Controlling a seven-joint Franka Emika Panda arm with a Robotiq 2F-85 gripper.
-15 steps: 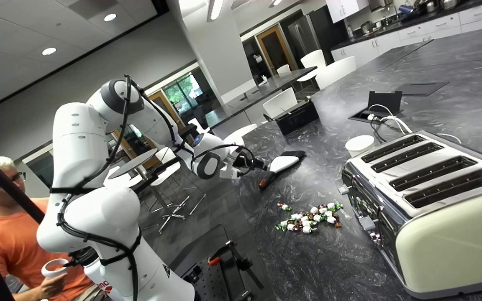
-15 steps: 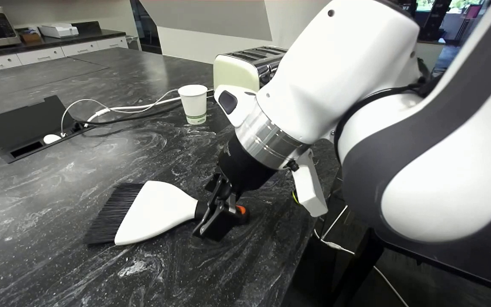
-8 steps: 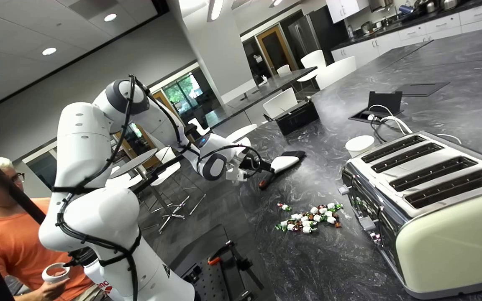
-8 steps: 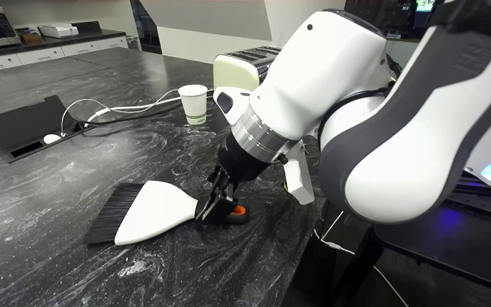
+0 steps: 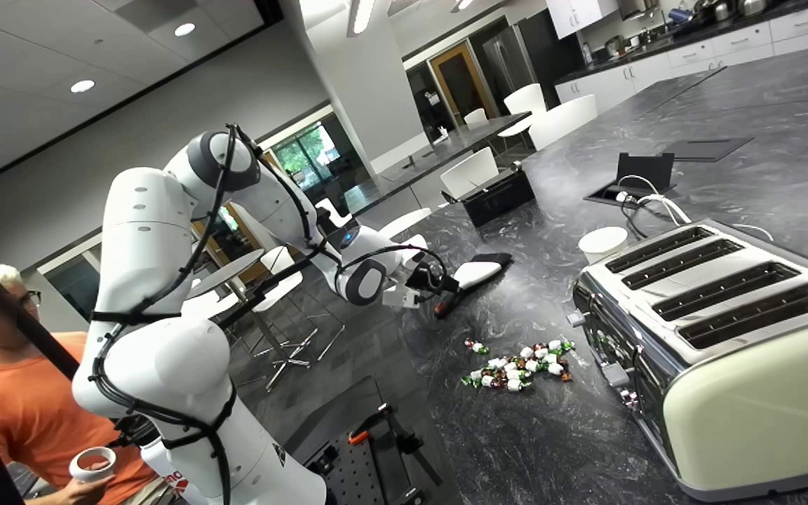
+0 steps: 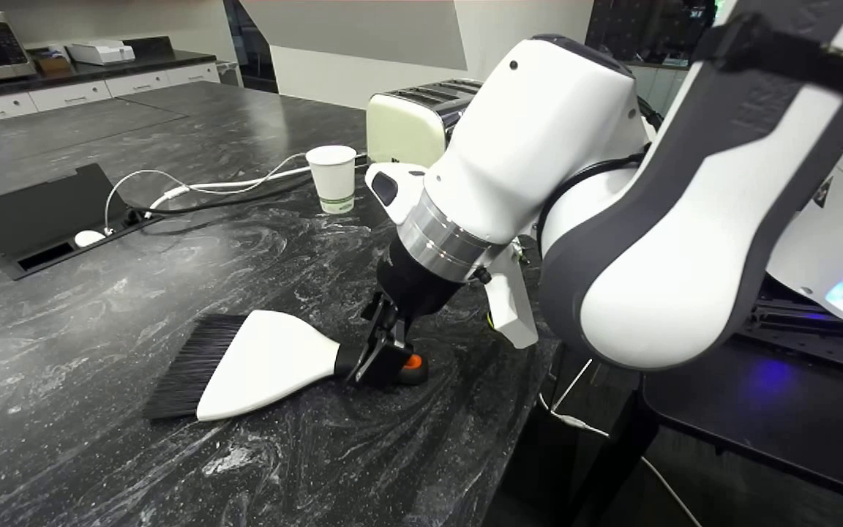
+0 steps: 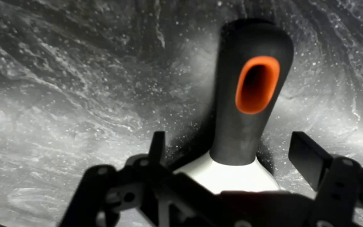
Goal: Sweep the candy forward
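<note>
The candy is a loose cluster of small white pieces with green and reddish-brown wrappers on the dark counter, in front of the toaster. One small group lies slightly apart. In the wrist view the candy is out of view. A brush with white head, black bristles and black handle lies flat on the counter; it also shows in an exterior view. My gripper is open, its fingers on either side of the brush handle near the white neck, with gaps on both sides. The gripper is low over the handle.
A cream four-slot toaster stands beside the candy. A paper cup and white cables lie behind, by an open outlet flap. A black box stands at the counter's edge. A person sits behind the arm.
In the exterior views the arm has moved only a little, with the gripper shifting slightly along the brush handle. The brush and candy have not moved.
</note>
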